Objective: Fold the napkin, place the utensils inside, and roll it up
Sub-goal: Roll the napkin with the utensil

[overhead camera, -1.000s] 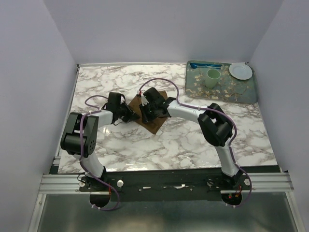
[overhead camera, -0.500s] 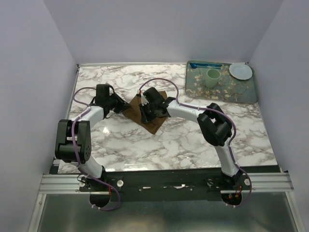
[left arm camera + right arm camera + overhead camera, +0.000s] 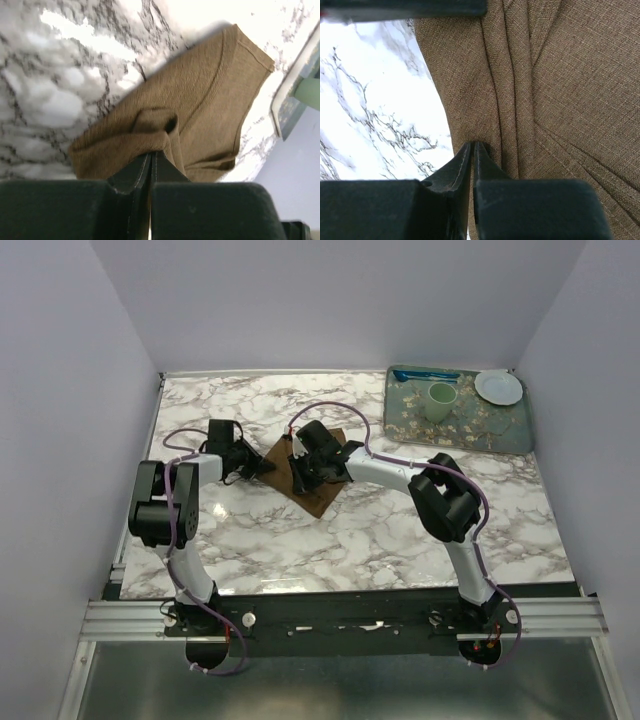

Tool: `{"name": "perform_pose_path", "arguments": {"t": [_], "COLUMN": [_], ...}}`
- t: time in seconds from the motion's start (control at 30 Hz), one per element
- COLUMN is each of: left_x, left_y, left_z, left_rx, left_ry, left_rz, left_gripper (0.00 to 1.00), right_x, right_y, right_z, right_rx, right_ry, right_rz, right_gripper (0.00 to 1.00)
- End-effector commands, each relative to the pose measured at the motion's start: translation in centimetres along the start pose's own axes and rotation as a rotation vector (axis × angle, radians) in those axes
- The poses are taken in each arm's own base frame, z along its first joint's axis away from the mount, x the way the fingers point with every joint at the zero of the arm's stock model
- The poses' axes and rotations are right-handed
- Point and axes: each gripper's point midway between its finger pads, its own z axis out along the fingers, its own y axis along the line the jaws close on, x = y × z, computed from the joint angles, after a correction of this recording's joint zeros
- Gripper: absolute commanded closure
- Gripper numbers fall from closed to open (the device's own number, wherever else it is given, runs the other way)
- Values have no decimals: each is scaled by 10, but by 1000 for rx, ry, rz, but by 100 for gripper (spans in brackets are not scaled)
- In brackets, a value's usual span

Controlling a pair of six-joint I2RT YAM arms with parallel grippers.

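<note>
Folding step: 2 hands pinch the napkin.
The napkin (image 3: 320, 498) lies mid-worktop (image 3: 400, 530), creased and partly folded. The left hand (image 3: 150, 155), held low, is clamped on a bunched fold at the napkin's left side. The right hand (image 3: 472, 147) is clamped on a creased edge. The next move probably calls for releasing both grips. The spoon is on the tray.

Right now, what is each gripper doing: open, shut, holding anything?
Left gripper: closed, pinching a raised fold of the napkin.
Right gripper: closed, pinching the napkin's edge.
</note>
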Motion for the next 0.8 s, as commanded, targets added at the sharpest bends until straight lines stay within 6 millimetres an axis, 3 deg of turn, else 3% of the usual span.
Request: {"name": "perform_pose_path", "arguments": {"t": [0.0,0.07,0.17,0.3,0.4,0.57,0.6,0.77], "left_x": [-6,-7,-15,-22,-16,25,39,57], "left_y": [34,35,20,-17,-32,-42,-31,-19], "left_z": [19,16,-5,-43,-62,-56,-47,-21], "left_rx": [-148,-173,-160,-98,-65,32,20,31], "left_ry": [28,37,-25,-101,-127,-32,11,81], "left_rz": [20,43,104,182,223,191,170,120], "left_gripper": [91,91,86,73,72,85,89,95], "right_x": [35,33,33,34,36,36,36,37], "right_y": [-6,-5,-2,-3,-4,-3,-4,-5], "right_z": [16,16,15,16,17,18,18,16], "right_rx": [5,-1,-7,-7,-6,-10,-8,2], "right_ry": [108,104,106,109,113,116,117,117], "right_rz": [20,24,29,31,35,37,37,27], "right_gripper": [87,87,88,87,87,88,88,88]}}
